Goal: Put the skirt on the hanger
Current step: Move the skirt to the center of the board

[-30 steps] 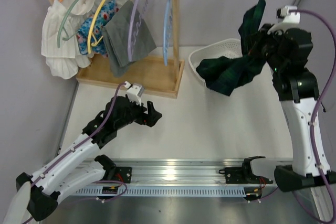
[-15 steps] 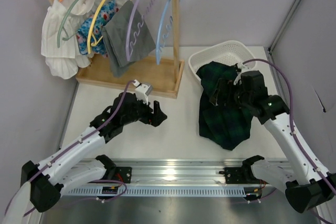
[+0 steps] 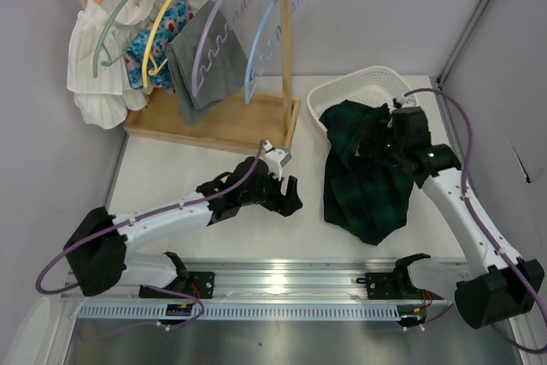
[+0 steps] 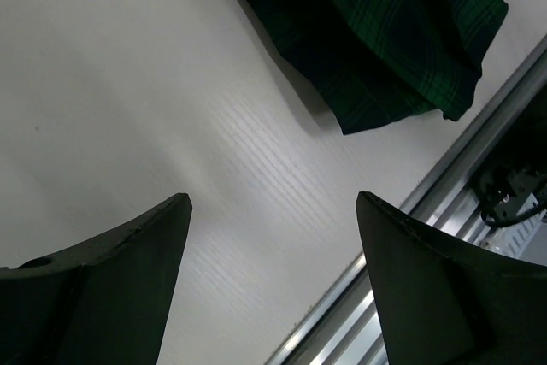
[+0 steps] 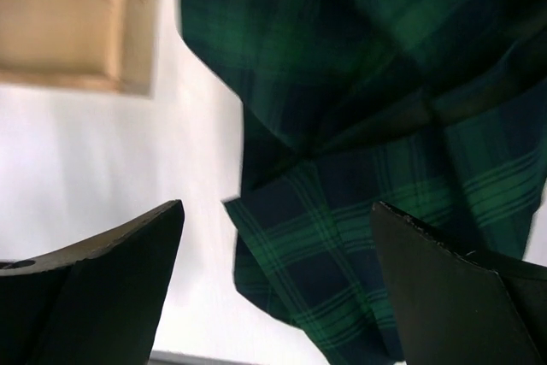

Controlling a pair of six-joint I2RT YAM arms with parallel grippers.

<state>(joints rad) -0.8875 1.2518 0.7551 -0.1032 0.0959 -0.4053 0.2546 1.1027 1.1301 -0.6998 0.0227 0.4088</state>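
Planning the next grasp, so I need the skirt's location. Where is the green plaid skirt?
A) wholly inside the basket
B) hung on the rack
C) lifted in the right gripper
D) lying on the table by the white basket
D: the skirt lies spread on the table beside the white basket, with the right gripper open above it.

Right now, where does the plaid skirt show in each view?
Top external: skirt right of centre, beside the basket.
Left wrist: skirt in the upper right.
Right wrist: skirt fills centre and right.
Shared landmark: the white table.
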